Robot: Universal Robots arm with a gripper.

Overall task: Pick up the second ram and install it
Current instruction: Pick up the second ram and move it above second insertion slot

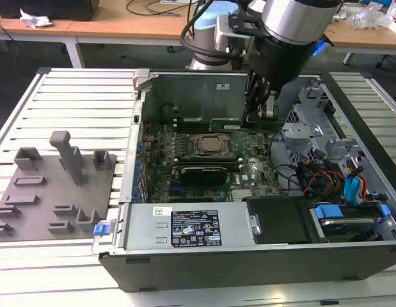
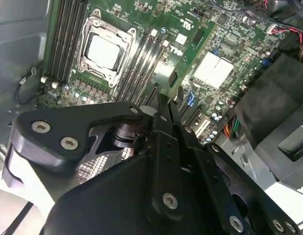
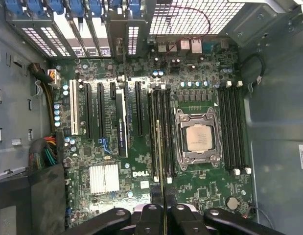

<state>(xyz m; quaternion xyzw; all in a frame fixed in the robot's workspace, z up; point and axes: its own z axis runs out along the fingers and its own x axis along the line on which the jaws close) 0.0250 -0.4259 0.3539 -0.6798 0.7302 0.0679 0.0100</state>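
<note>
gripping second ram (image 2: 188, 46) edge-on in end effector (image 2: 163, 115) — lengthwise along memory slots (image 3: 163, 127)

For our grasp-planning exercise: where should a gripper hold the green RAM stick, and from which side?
Pinch the second ram across its thin flat faces, along the top edge, from above, as the gripper does; its contact edge stays free.

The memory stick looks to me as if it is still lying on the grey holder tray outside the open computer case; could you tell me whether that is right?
Not quite: the memory stick is held in the gripper above the motherboard inside the open computer case, as the second wrist view shows. The grey holder tray does lie outside the case.
</note>
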